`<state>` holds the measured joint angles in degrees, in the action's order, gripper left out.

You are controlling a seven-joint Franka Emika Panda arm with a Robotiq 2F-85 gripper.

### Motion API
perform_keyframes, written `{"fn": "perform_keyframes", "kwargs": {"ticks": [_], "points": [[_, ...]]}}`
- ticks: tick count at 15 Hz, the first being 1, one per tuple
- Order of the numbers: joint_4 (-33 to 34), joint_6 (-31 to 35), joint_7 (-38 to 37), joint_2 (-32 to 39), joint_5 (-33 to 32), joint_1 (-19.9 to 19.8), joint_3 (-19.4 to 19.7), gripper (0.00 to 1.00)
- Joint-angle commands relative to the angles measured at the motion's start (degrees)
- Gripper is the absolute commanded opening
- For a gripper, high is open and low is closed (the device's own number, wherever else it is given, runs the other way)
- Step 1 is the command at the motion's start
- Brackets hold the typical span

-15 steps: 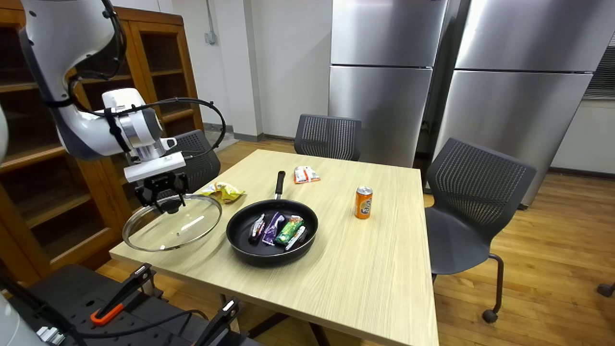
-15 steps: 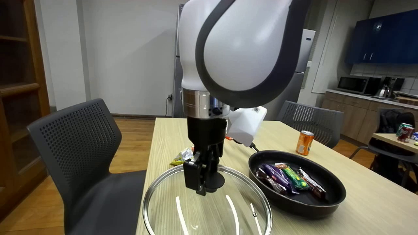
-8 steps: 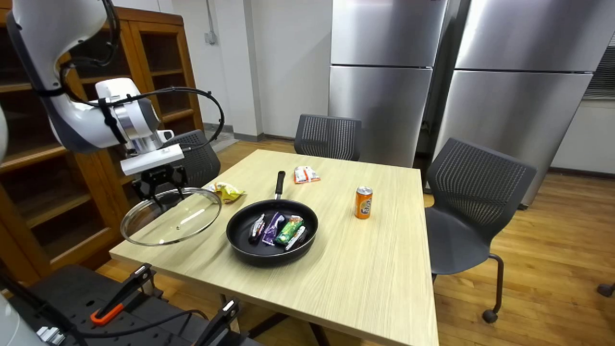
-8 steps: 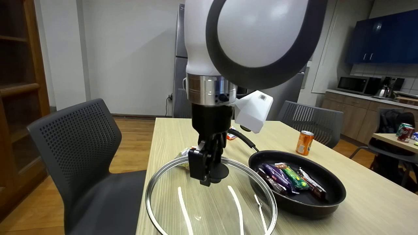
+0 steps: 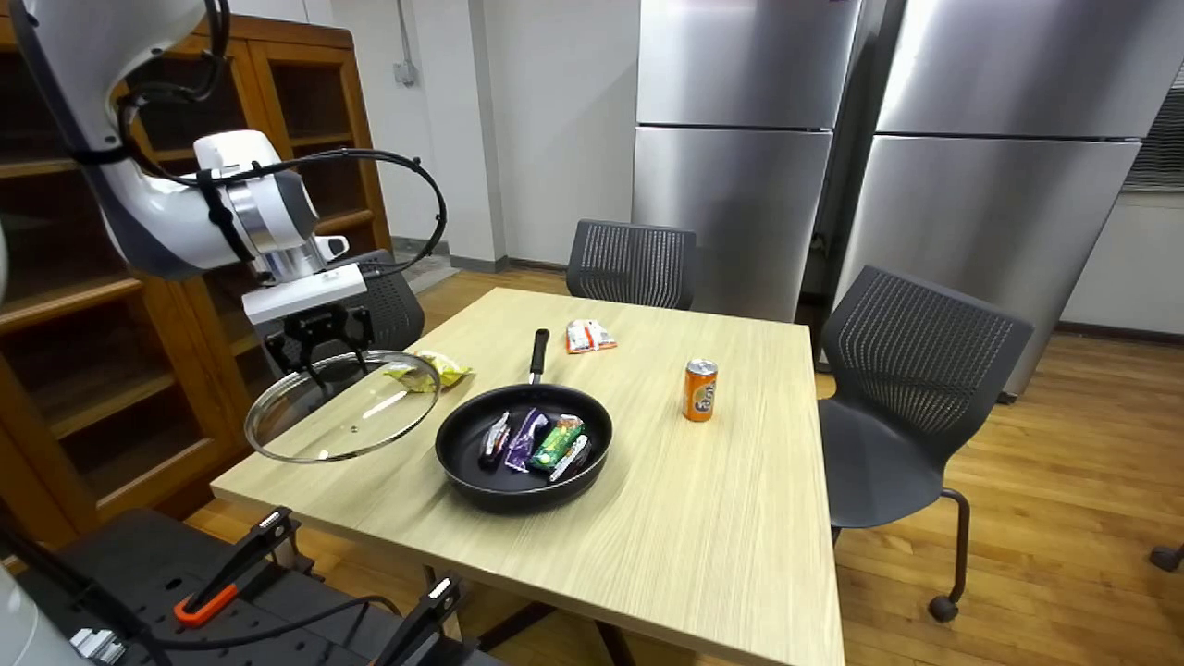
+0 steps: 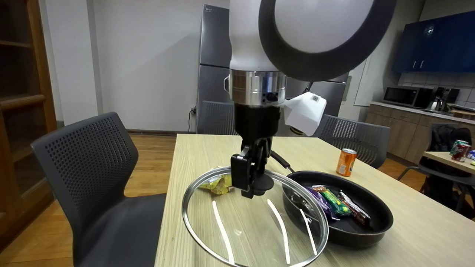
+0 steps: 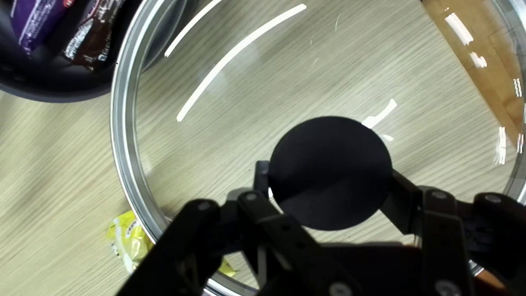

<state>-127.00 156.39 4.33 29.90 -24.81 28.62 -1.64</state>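
My gripper (image 7: 328,181) is shut on the black knob (image 7: 331,164) of a round glass lid with a metal rim, one finger on each side. Held level or slightly tilted, the lid (image 5: 344,416) hangs above the table's near-left corner in an exterior view. A black frying pan (image 5: 513,499) stands beside it, holding several wrapped bars, among them a purple bar (image 5: 525,439) and a green bar (image 5: 558,442). In an exterior view the lid's rim (image 6: 184,211) overlaps the pan's near edge (image 6: 356,239). The knob hides much of the fingertips in the wrist view.
A yellow snack bag (image 7: 133,242) lies on the table (image 5: 703,536) by the lid. Farther back are a white and red packet (image 5: 588,336) and an orange can (image 5: 700,390). The pan's handle (image 5: 539,351) points away. Chairs (image 5: 911,398) stand around the table.
My gripper has risen with the lid still in its grip. Both have shifted a little toward the pan. Pan, can and packets have stayed in place.
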Motion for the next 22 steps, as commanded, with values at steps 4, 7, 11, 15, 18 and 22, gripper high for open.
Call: {"fn": "perform_keyframes", "kwargs": {"ticks": [4, 7, 11, 15, 18, 22], "points": [[-4.49, 0.2, -0.69, -6.43, -2.1, -4.05, -0.19, 0.38], [-5.49, 0.25, -0.55, -7.53, -2.06, -5.73, 0.03, 0.38], [-6.77, 0.3, -0.3, -8.7, -1.84, -8.11, 0.61, 0.38], [-7.82, 0.9, 0.24, -9.28, -1.67, -10.72, 1.47, 0.38], [-8.45, 1.52, 0.69, -9.61, -1.47, -12.66, 2.15, 0.38], [-8.51, 1.55, 1.11, -9.45, -1.5, -14.56, 3.44, 0.38]]}}
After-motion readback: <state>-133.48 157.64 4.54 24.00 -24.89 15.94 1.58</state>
